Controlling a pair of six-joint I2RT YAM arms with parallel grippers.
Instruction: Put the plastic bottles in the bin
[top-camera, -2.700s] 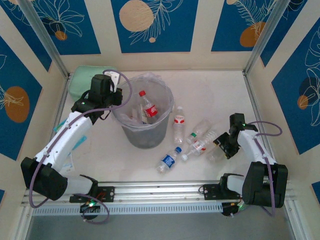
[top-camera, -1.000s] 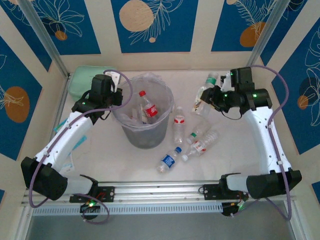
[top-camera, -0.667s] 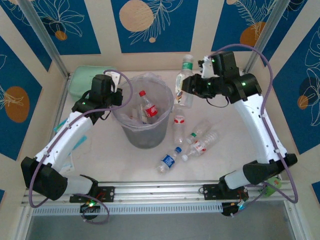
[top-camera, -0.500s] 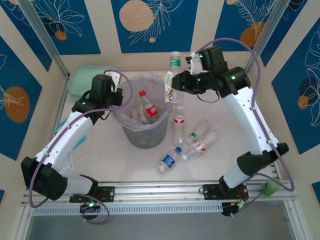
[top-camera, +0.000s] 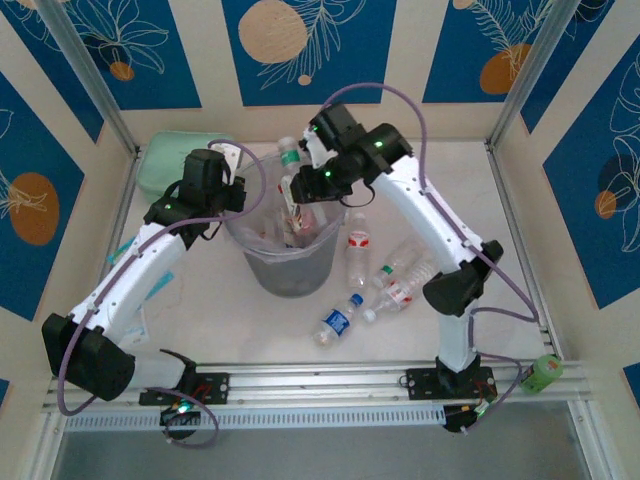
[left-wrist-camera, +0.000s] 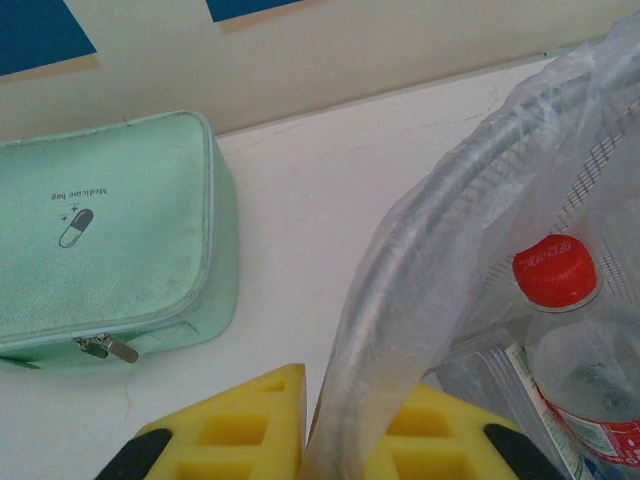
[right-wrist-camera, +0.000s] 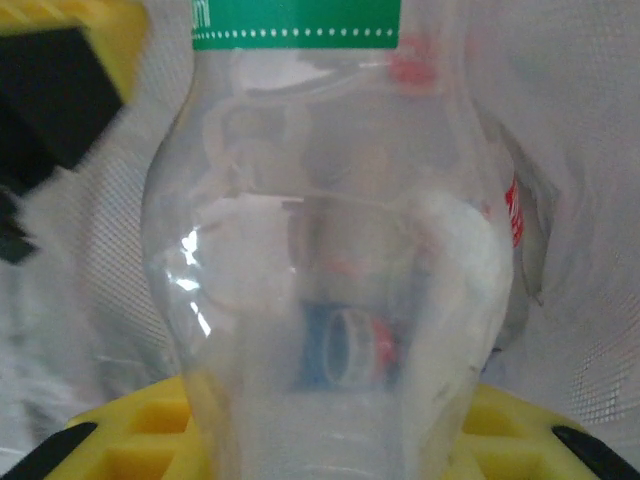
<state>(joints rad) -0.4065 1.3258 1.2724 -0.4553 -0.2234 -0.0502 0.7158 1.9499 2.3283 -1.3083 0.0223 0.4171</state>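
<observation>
Top view. The bin (top-camera: 290, 275) stands on the desk (top-camera: 450, 180) with a clear bag folded over its rim. The left end effector (top-camera: 232, 195) sits at the bin's left rim, clamped onto it. The right arm reaches in from the bin's right side. The right end effector (top-camera: 305, 185) is over the bin's mouth, gripping a green-labelled bottle (top-camera: 289, 160) held cap-up above the far rim. A red-capped bottle (top-camera: 297, 218) stands inside the bin. A red-labelled bottle (top-camera: 357, 250) lies just beside the bin's right wall, and a blue-labelled bottle (top-camera: 338, 321) lies near its front right. Two more bottles (top-camera: 400, 278) lie farther right of the bin, close together. A mint-green pouch (top-camera: 165, 160) lies behind the bin's left side.

Left wrist view. Yellow fingers (left-wrist-camera: 235, 435) sit on either side of the bin rim (left-wrist-camera: 400, 300), pinching rim and bag. The red-capped bottle (left-wrist-camera: 556, 270) is inside the rim. The pouch (left-wrist-camera: 110, 230) lies left of the bin, apart from it.

Right wrist view. Yellow fingers (right-wrist-camera: 130, 430) close on the clear body of the green-labelled bottle (right-wrist-camera: 250, 220). Seen through it, a blue-labelled bottle (right-wrist-camera: 345, 350) lies down in the bin.
</observation>
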